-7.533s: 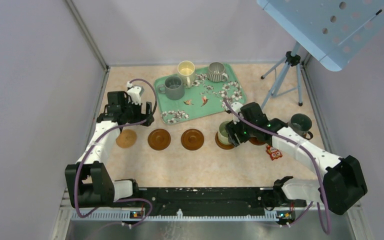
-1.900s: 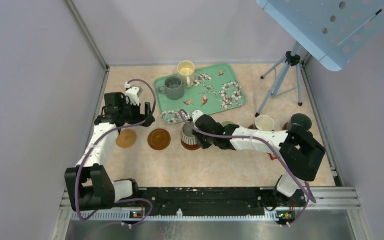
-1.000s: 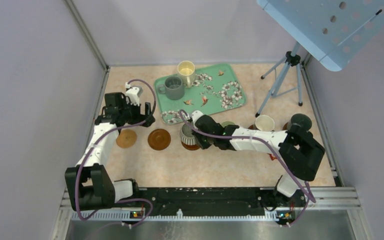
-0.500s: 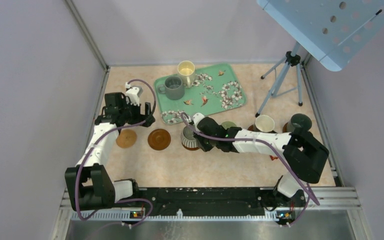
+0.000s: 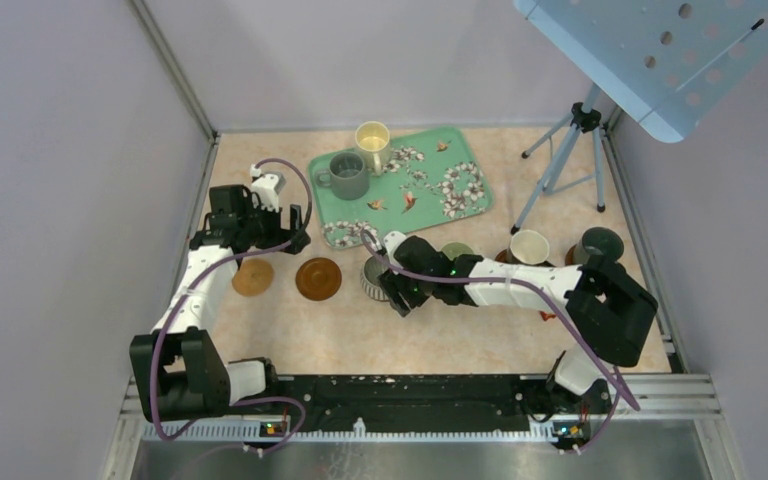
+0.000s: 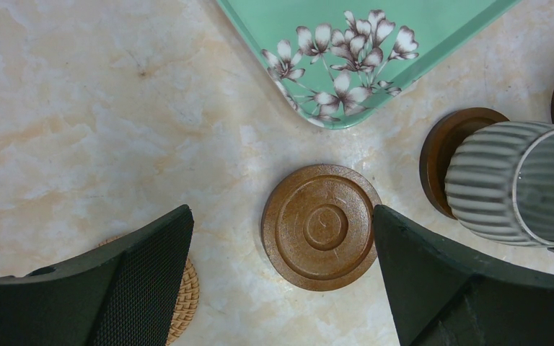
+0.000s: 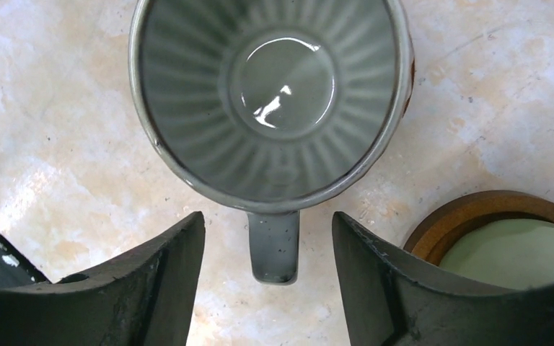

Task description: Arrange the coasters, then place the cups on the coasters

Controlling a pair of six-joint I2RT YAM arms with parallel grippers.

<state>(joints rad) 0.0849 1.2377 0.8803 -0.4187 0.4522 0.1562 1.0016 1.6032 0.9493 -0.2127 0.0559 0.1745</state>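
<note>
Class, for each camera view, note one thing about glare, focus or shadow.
Right wrist view: white glare spots on the glazed floor of the ribbed silvery-grey mug. Left wrist view: round brown coaster sharp, its rings crisp. Top view: even, soft light; faint shadows on the marbled tabletop.

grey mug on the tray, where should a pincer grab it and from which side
Probably by its handle, coming down from above. The grey mug stands upright on the tray, and the handle juts out sideways toward the left arm's side, where the left pincer is open.
</note>
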